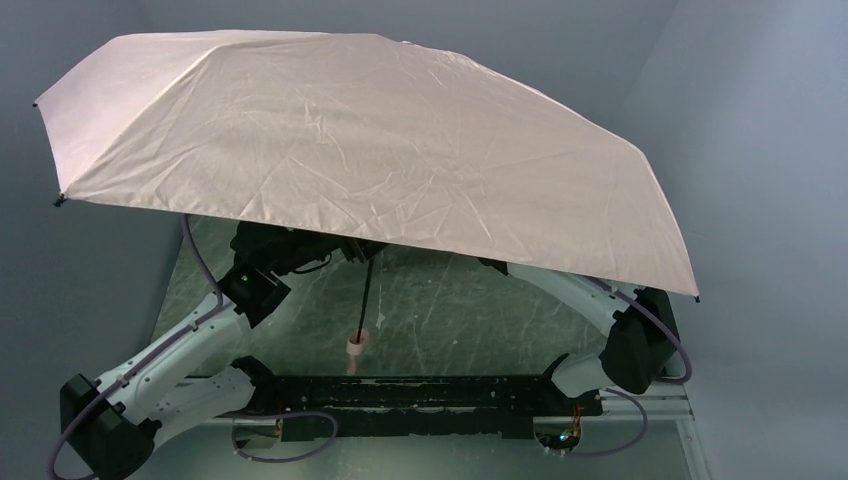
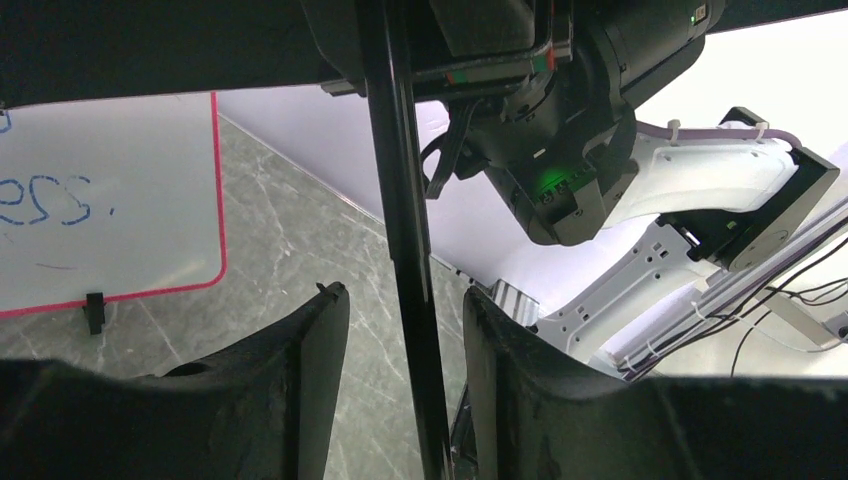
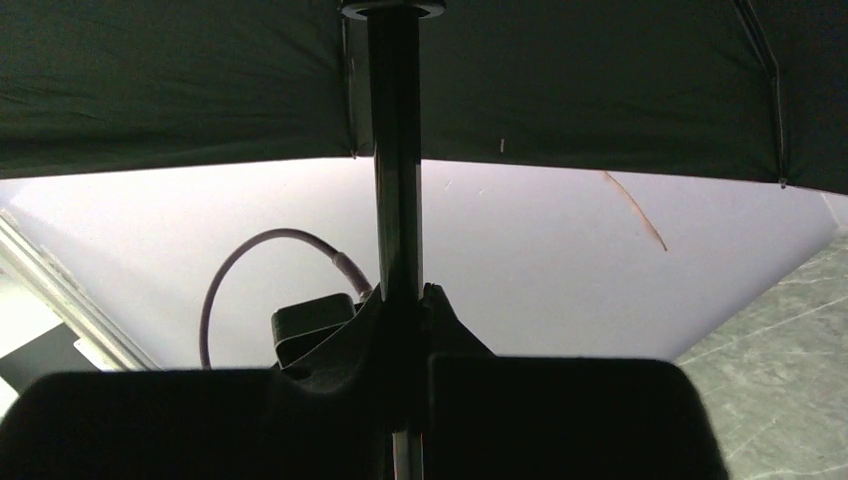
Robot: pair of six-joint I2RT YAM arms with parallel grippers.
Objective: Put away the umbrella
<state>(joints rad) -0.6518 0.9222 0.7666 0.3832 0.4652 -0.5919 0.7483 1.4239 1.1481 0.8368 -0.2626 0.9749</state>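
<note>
The umbrella stands open, its pale pink canopy (image 1: 370,140) spreading over most of the top view and hiding both grippers there. Its black shaft (image 1: 368,290) runs down to a small pink handle (image 1: 357,345) hanging above the table. In the right wrist view my right gripper (image 3: 405,292) is shut on the shaft (image 3: 397,150), just under the dark underside of the canopy (image 3: 200,80). Lower down, my left gripper (image 2: 406,293) is open, one finger on each side of the shaft (image 2: 400,200), with a gap on both sides.
A red-framed whiteboard (image 2: 110,200) with blue writing stands on the green marbled table (image 2: 290,220), left of the shaft. The right arm's wrist (image 2: 560,170) sits just above my left gripper. Both arms (image 1: 180,350) (image 1: 600,310) reach in under the canopy.
</note>
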